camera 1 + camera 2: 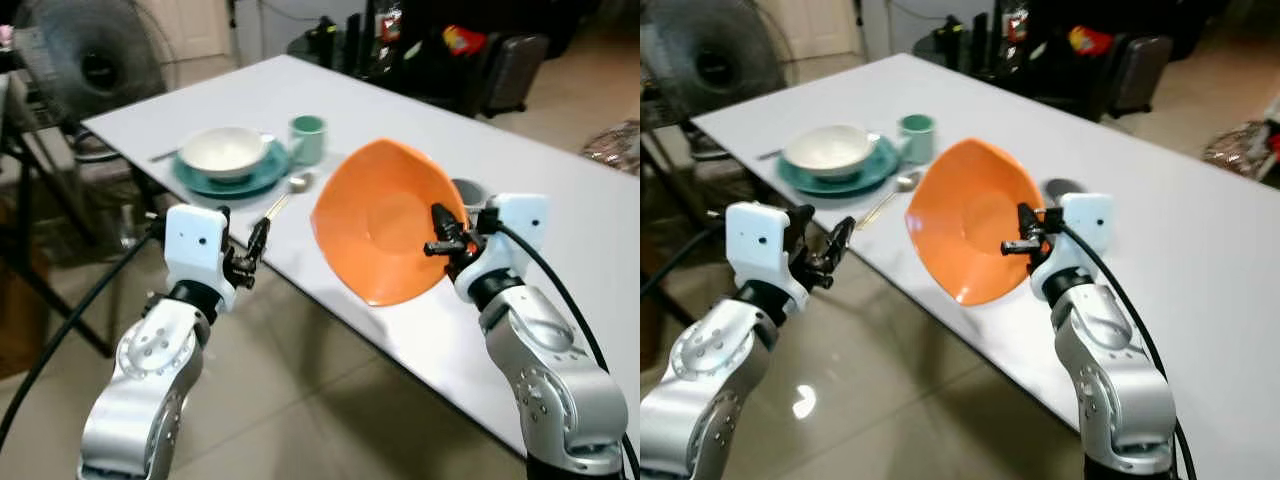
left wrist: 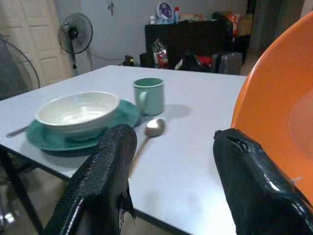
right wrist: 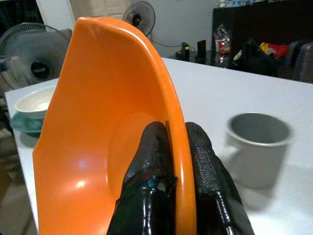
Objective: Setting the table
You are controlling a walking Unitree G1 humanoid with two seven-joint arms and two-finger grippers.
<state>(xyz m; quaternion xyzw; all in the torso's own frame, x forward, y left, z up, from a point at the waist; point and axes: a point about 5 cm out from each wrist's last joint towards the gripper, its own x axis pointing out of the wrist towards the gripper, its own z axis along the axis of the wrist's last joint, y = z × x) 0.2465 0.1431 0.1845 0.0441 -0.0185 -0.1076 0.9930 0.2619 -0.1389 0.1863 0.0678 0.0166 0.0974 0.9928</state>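
Note:
My right gripper (image 1: 441, 232) is shut on the rim of an orange bowl (image 1: 385, 222), which is tilted on edge above the white table (image 1: 560, 200). Its fingers (image 3: 155, 161) pinch the rim from both sides. My left gripper (image 1: 257, 243) hangs open off the table's near edge, holding nothing, close to a spoon (image 1: 290, 192). A white bowl (image 1: 222, 151) rests on a teal plate (image 1: 236, 181) at the far left, with a green mug (image 1: 308, 138) beside it. A grey cup (image 3: 256, 148) stands behind the orange bowl.
A fork handle (image 1: 163, 155) pokes out left of the teal plate. A standing fan (image 1: 95, 60) and a dark stand are off the table's left side. Dark furniture with bags (image 1: 440, 45) lines the far wall. Tiled floor lies below my arms.

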